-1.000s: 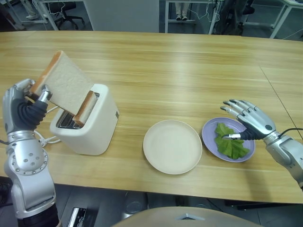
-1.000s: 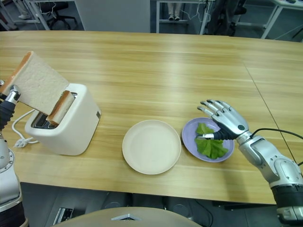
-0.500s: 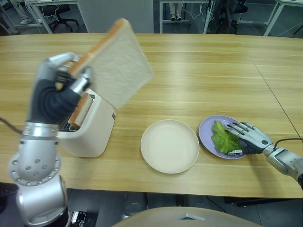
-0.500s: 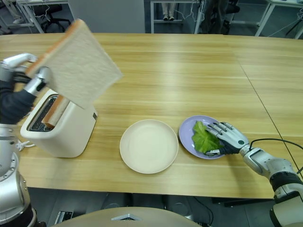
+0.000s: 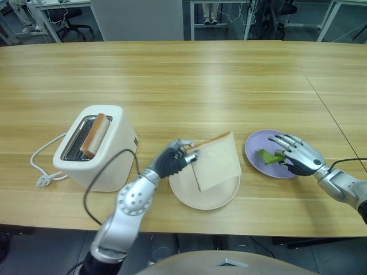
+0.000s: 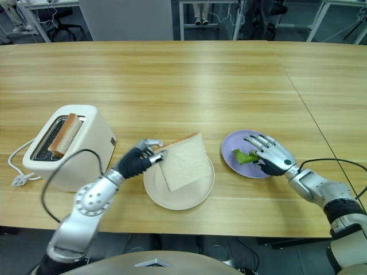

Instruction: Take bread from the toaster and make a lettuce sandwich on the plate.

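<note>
Near edge: left hand [image 5: 175, 159] clenched on a square slice of white bread [image 5: 217, 168], pinching it at one crust corner. Slice is tilted, low edge on or just above the round cream plate [image 5: 200, 203]; can't tell if touching. Most of the slice sits over the plate, top corner pokes past the far rim.

Same depth, other side: right hand [image 5: 298, 156] rests over the small purple plate [image 5: 256, 142], covering part of the green lettuce leaf [image 5: 266, 155]. Leaf tip sticks out toward the cream plate. Gripped or just covered: cannot tell.

Bit further back: cream-white toaster [image 5: 109, 163] w/ second slice [image 5: 95, 134] upright in one slot, other slot empty. White cord [image 5: 43, 163] trails off beside it. Pale wooden worktop [image 5: 200, 74] runs on behind.

Step in hand, by my read: lay slice 1 flat as sandwich base. To do well:
- lower the held corner so the slice pivots on its low edge, no drop
- nudge toward plate centre before letting go, so no overhang
- open the hand fully, pull back sideways and low; bread is soft and light and may cling and lift w/ the hand
- keep the forearm off the cord and toaster on the way back for slice 2

Lettuce goes on only once the base lies flat.
</note>
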{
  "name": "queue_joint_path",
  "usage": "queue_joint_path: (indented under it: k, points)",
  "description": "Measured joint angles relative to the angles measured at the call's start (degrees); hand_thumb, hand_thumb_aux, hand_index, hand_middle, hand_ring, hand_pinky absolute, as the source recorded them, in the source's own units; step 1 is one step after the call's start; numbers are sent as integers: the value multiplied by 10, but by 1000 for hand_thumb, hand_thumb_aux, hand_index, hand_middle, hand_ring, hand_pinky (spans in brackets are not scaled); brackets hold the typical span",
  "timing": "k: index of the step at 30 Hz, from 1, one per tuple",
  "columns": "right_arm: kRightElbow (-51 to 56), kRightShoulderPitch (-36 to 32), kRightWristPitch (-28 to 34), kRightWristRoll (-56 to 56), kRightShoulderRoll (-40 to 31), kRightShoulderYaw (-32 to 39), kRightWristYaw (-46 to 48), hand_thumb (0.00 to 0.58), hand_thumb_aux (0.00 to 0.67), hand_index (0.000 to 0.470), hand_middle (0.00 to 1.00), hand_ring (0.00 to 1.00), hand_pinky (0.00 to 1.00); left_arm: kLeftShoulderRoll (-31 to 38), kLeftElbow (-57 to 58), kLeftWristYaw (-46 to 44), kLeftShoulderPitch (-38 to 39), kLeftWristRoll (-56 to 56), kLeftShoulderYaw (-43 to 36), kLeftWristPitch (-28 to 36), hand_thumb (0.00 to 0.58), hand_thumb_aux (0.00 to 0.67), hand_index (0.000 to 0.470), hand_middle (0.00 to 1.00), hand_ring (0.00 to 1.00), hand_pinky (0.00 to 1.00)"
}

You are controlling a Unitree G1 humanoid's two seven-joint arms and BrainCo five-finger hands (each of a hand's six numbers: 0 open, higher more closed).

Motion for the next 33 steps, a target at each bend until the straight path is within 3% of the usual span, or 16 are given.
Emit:
queue_joint_path:
  k: [5,6,7,8,12,13,14,15,23,33]
  points:
    - [-104,24,-8,49,-17,-42,31,580,670,460,0,0,0,-2,162,16,-40,33,-24,-39,580,670,460,1000,1000,1000]
    - [-134,34,-8,61,-20,-54,45,580,670,460,0,0,0,-2,191,20,-49,42,-31,-48,565,562,386,1000,1000,1000]
    - [-154,38,-9,70,-20,-60,55,580,670,460,0,0,0,-2,207,22,-54,48,-35,-55,462,368,253,1000,1000,1000]
    - [-182,46,-8,82,-20,-69,72,580,670,460,0,0,0,-2,226,27,-64,59,-43,-65,0,0,0,1000,1000,1000]
    - [-274,64,-6,126,-9,-95,134,580,670,460,0,0,0,4,283,69,-100,130,-73,-97,0,0,0,1000,1000,1000]
    - [-293,67,-5,137,-1,-99,149,580,670,460,0,0,0,8,293,80,-108,146,-76,-102,0,0,0,180,180,180]
    - [-317,72,-3,146,9,-102,171,580,670,460,0,0,0,14,300,94,-115,169,-80,-108,0,0,0,180,180,180]
    - [-333,76,-1,152,20,-102,186,580,670,460,0,0,0,18,300,102,-118,185,-81,-111,0,0,0,0,0,0]
    - [-370,78,5,138,111,-74,269,580,670,460,0,0,0,53,176,93,-98,279,-84,-111,0,0,0,0,0,0]
    - [-307,9,34,32,209,-5,271,580,670,460,0,0,0,123,-96,-45,-11,376,48,-34,0,0,0,0,0,0]
